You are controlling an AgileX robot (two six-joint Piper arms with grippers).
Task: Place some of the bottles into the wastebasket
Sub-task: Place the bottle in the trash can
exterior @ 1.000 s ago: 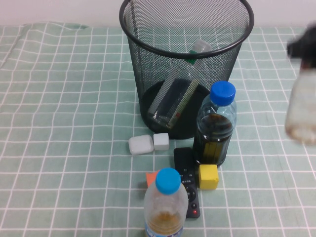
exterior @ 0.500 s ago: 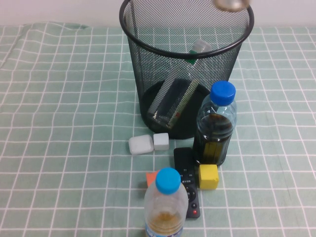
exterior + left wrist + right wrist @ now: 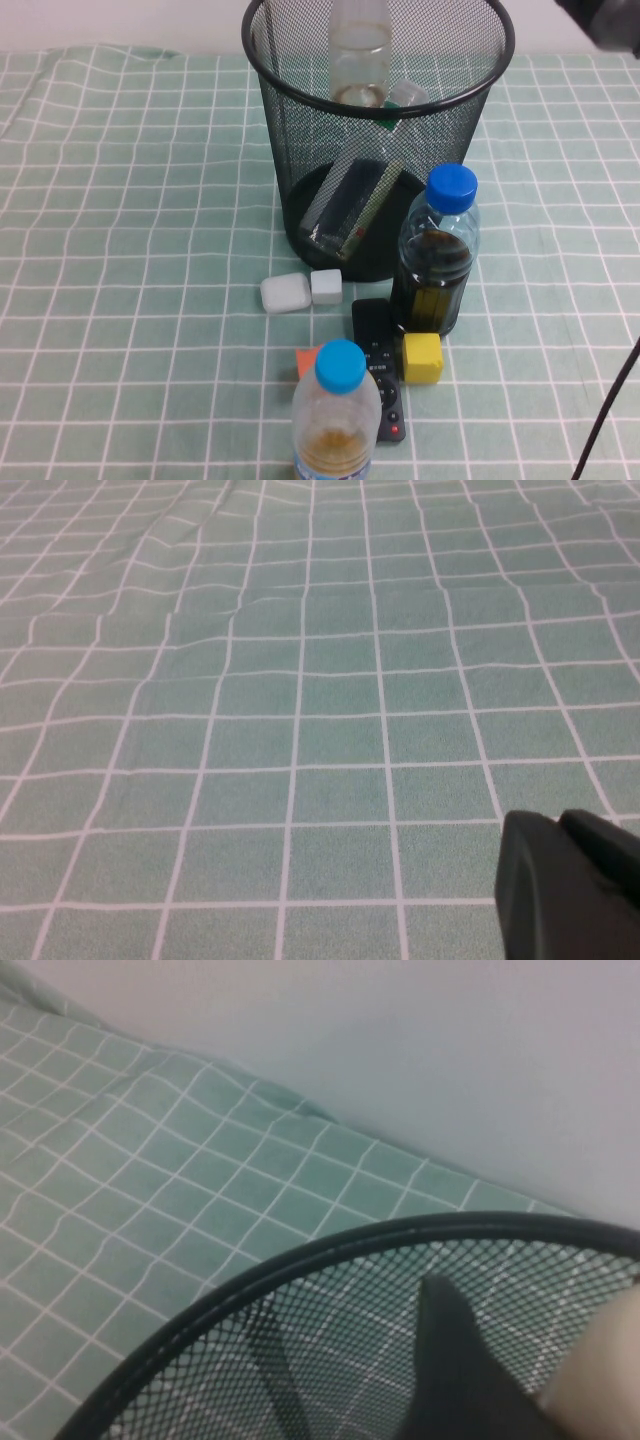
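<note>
Fingers of the left gripper (image 3: pixel 560 830) are pressed together, holding nothing, low over bare green checked cloth (image 3: pixel 300 680) on the surface. It looks parked, likely because the job needs one arm only. It is not in the high view, so where it sits relative to the clutter is unknown.

Wastebasket (image 3: pixel 300 120) stands at the back centre. The taller bottle (image 3: pixel 407 95) lies slanted inside it, already binned; only its white cap and some label show through the mesh.

Small bottle (image 3: pixel 360 50) hangs upright in the basket mouth, base below the rim, directly under the right gripper's fingers, probably for a clean drop. Its cap is cut off by the frame edge.

Right gripper (image 3: pixel 535 1395) is above the basket opening, part-open fingers closed on the small bottle. Only one black finger (image 3: pixel 450 1360) shows, with a pale blur just beside it, likely the bottle. The right arm (image 3: pixel 612 20) is a dark smear at the far corner.
</note>
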